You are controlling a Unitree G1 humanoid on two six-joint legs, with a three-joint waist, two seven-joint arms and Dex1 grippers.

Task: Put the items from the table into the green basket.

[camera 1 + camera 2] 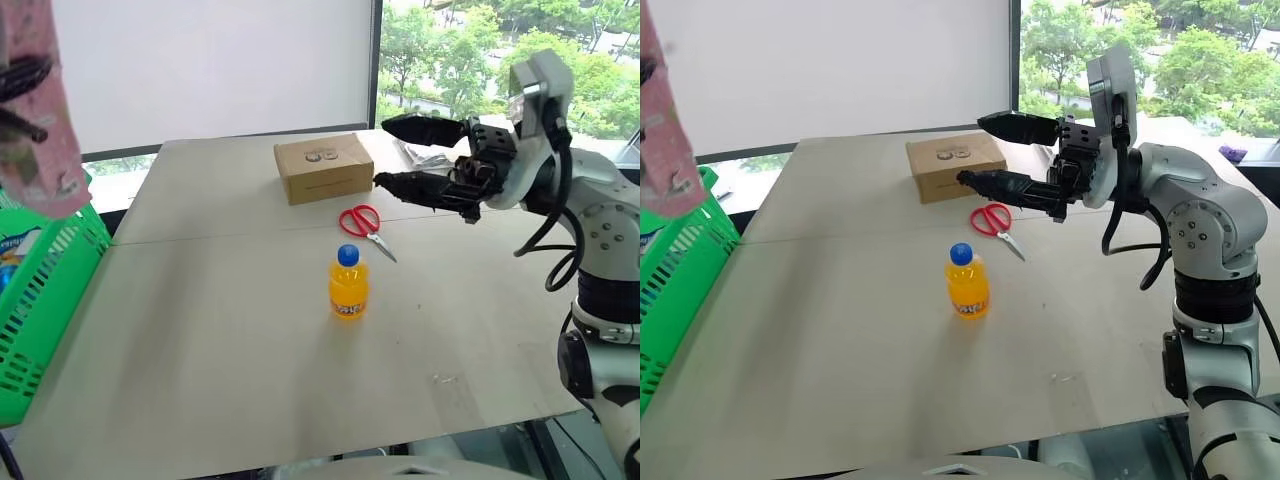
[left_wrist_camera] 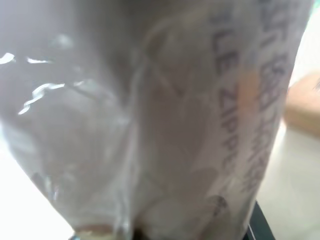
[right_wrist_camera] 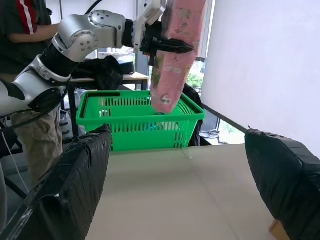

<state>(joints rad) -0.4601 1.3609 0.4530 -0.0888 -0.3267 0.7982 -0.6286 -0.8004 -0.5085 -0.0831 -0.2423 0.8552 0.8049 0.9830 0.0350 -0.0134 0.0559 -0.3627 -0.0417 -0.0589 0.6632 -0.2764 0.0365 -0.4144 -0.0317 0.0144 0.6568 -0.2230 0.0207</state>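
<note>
My left gripper point(image 3: 172, 46) is shut on the long pink patterned packet point(image 3: 176, 65), which hangs upright over the green basket point(image 3: 140, 116) at the table's left side. The packet point(image 1: 35, 130) also shows at top left in the left eye view. On the table point(image 1: 200, 350) stand the orange bottle with a blue cap point(image 1: 348, 285), the red-handled scissors point(image 1: 362, 222) and the brown cardboard box point(image 1: 323, 167). My right gripper point(image 1: 382, 153) hovers open just right of the box, above the scissors, holding nothing. Clear plastic bags point(image 1: 412, 153) lie partly hidden behind its fingers.
A person point(image 3: 25, 30) stands behind the basket beside a dark desk. A white wall and a window run along the table's far side. The table's near edge point(image 1: 300, 455) lies well below the bottle.
</note>
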